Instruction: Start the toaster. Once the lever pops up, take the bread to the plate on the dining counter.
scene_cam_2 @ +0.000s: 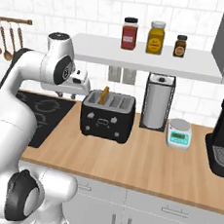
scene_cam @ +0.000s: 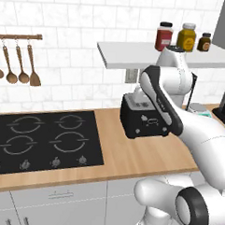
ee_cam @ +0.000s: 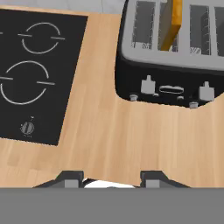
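The black toaster stands on the wood counter, right of the cooktop. A tan slice of bread stands upright in its second slot from the left, sticking up above the silver top. Two small levers sit on the front panel. My gripper hovers above the counter, in front of and to the left of the toaster. It is open, with nothing between its fingers and touching nothing. The plate and the dining counter are out of view.
A black cooktop lies left of the toaster. Right of it stand a paper towel holder, a small scale and a black coffee machine. A shelf with jars hangs above.
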